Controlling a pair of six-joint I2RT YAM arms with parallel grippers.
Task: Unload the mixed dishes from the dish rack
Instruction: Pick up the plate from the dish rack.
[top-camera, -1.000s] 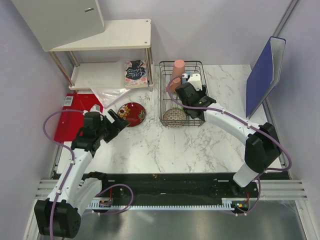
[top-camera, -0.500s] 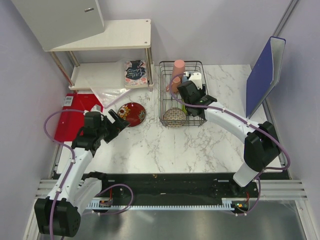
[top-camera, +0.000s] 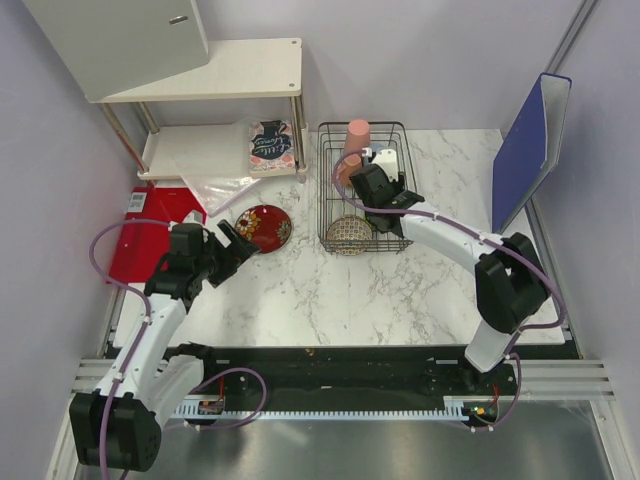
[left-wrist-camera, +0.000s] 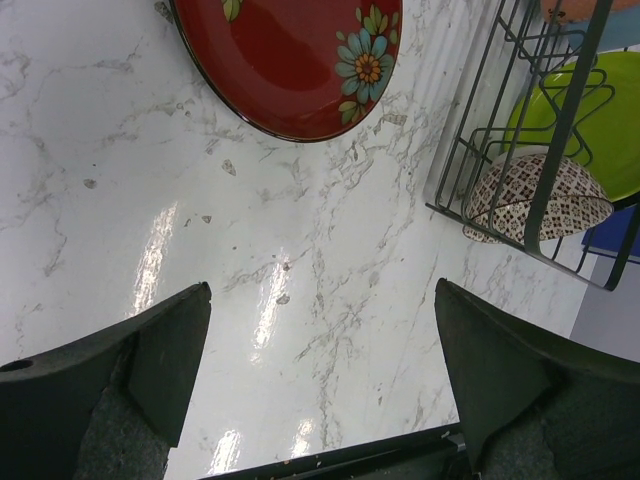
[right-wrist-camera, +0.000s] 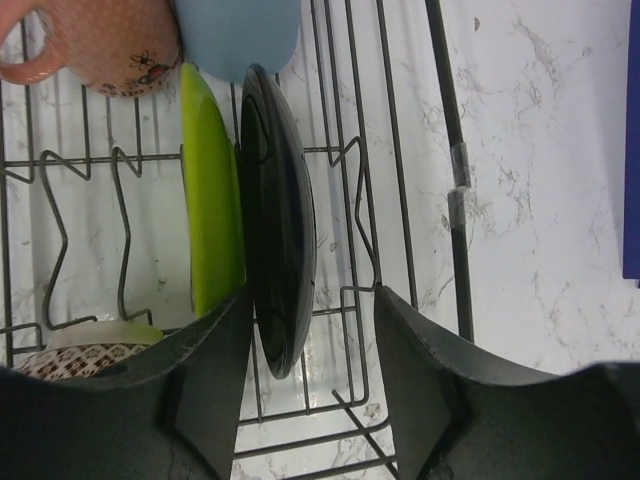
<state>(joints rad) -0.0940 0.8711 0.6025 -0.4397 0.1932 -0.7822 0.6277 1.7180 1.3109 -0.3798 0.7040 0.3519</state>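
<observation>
As the right arm edges deeper into the dish rack (top-camera: 322, 190), the glossy black plate (right-wrist-camera: 278, 250) — upright in its slot, just beside the lime-green plate (right-wrist-camera: 208, 200) — now sits between the half-open, unclamped jaws of the right gripper (right-wrist-camera: 312, 300); likely next out. Dark red patterned plate (left-wrist-camera: 290, 60) lies on the table, left gripper (left-wrist-camera: 320, 290) nearby, still wide open, empty.

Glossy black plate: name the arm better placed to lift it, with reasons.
Right. The right tool straddles the glossy black plate in the dish rack, jaws open; the left tool hangs over the table by the red plate.
</observation>
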